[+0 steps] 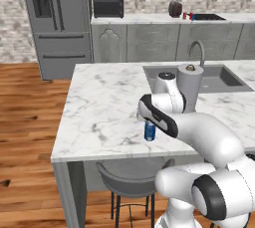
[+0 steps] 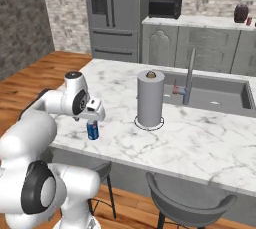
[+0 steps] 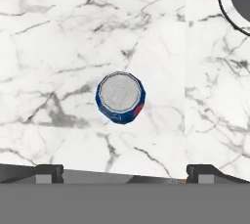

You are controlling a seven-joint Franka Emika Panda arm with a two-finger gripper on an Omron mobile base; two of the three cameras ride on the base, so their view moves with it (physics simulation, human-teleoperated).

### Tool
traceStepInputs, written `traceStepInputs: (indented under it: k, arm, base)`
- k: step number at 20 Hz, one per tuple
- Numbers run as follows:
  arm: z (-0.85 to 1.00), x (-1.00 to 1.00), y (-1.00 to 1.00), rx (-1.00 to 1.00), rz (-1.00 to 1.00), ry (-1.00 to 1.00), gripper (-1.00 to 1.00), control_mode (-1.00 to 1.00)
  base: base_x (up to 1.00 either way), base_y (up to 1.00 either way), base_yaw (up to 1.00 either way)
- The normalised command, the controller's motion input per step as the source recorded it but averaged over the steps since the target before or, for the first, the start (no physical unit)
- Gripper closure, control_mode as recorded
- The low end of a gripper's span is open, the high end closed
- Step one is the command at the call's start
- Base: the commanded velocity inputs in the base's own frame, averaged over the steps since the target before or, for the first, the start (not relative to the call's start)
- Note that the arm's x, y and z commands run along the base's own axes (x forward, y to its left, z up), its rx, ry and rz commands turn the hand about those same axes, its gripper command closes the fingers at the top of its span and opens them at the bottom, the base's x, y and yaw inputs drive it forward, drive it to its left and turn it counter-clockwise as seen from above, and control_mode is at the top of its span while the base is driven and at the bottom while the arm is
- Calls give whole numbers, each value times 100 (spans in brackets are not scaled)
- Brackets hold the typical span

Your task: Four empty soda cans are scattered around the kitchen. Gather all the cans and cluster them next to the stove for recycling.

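Standing upright on the marble island (image 1: pixel 104 117), a blue soda can (image 1: pixel 150 131) sits under the arm. From the right, the gripper (image 2: pixel 92 118) hangs directly above the can, the paper towel roll (image 2: pixel 150 99) at its 3 o'clock. The hand camera looks down on the can's silvery top between wide-spread fingertips (image 3: pixel 49 173).

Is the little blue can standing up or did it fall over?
Standing up. The blue can sits upright on the marble island counter, and the hand view looks straight down on its round silvery top.

Marble island counter (image 1: pixel 99 107) bears blue soda can (image 1: pixel 150 131); paper towel roll (image 2: pixel 150 99).
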Motion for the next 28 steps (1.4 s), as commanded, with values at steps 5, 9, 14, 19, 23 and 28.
traceStepInputs:
  k: [5,9,14,19,23,28]
  arm:
    - [-19,22,1,0,0,0,-100,-100]
    - [-15,22,0,0,0,1,-100,-100]
    - [-15,20,0,0,0,1,-100,-100]
    - [-15,16,0,0,0,1,-100,-100]
    - [-20,9,1,0,0,1,-100,-100]
    - [-16,12,2,0,0,1,-100,-100]
  base:
    - [0,0,0]
    - [0,0,0]
    - [0,0,0]
    - [0,0,0]
    - [0,0,0]
    - [0,0,0]
